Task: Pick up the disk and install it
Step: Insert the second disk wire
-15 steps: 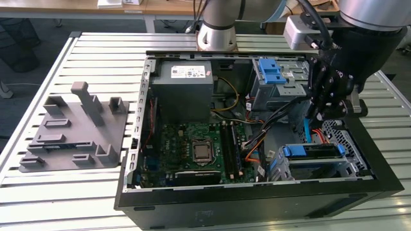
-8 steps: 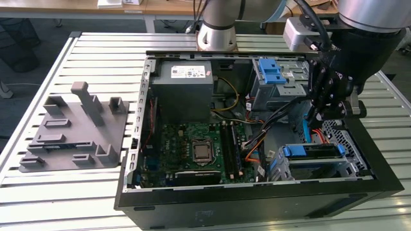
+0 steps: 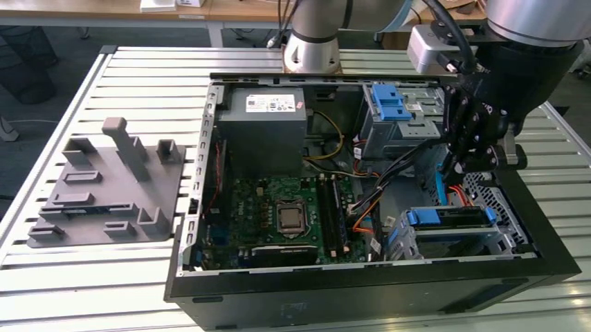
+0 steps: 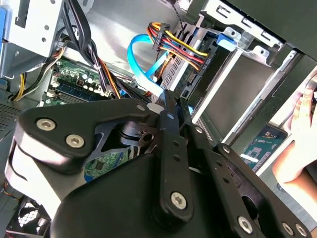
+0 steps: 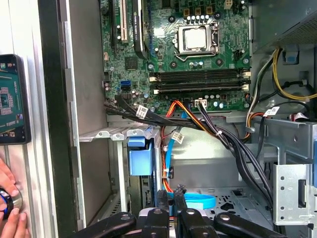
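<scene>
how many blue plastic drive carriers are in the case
2 in the exterior view: one blue carrier in the upper bay at the case's far end, one blue carrier in the lower cage near the exterior view's right, below the gripper. Others may be hidden.

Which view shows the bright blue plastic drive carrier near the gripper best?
Exterior view: the bright blue plastic carrier shows its blue parts at both ends of the bay. Both wrist views show its blue end tab.

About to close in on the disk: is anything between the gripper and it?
Probably yes. A blue cable loops right by the gripper, and coloured wires run down beside the bay that holds the disk. The bay's metal frame also borders the disk.
</scene>
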`<state>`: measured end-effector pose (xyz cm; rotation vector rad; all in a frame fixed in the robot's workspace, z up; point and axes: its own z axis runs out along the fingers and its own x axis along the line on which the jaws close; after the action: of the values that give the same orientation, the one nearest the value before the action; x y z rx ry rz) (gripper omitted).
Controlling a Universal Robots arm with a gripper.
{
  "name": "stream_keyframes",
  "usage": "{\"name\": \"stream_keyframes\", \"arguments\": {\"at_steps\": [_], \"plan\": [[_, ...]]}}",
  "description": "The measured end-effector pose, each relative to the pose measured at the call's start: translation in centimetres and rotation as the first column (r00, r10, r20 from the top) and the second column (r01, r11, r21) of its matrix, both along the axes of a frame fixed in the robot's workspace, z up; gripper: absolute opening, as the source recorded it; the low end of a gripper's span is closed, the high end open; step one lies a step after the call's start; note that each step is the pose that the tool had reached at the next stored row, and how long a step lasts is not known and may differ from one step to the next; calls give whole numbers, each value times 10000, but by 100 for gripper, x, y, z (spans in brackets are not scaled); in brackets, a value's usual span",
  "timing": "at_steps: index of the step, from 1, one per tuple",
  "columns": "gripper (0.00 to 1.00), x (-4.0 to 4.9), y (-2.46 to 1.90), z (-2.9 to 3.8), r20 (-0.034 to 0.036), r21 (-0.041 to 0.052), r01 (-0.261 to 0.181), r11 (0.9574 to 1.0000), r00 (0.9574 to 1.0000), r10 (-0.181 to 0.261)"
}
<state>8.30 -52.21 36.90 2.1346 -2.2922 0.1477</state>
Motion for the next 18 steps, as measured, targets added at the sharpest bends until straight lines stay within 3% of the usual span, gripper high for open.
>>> {"name": "stream_keyframes", "arguments": {"at_steps": [2,3,5,7,9,15,18], "plan": [[16,0,-7,-5,1,110,0,9999,10000,0],[16,1,-22,-9,0,273,-1,9996,10000,1],[16,0,-74,-29,1,417,-1,9991,10000,1],[16,0,-152,-61,0,451,0,9990,10000,0],[16,0,-201,-99,0,455,1,9990,10000,-1],[16,94,-214,-203,-18,455,0,9990,10000,0],[16,139,-236,-235,-74,454,2,9990,10000,1]]}}
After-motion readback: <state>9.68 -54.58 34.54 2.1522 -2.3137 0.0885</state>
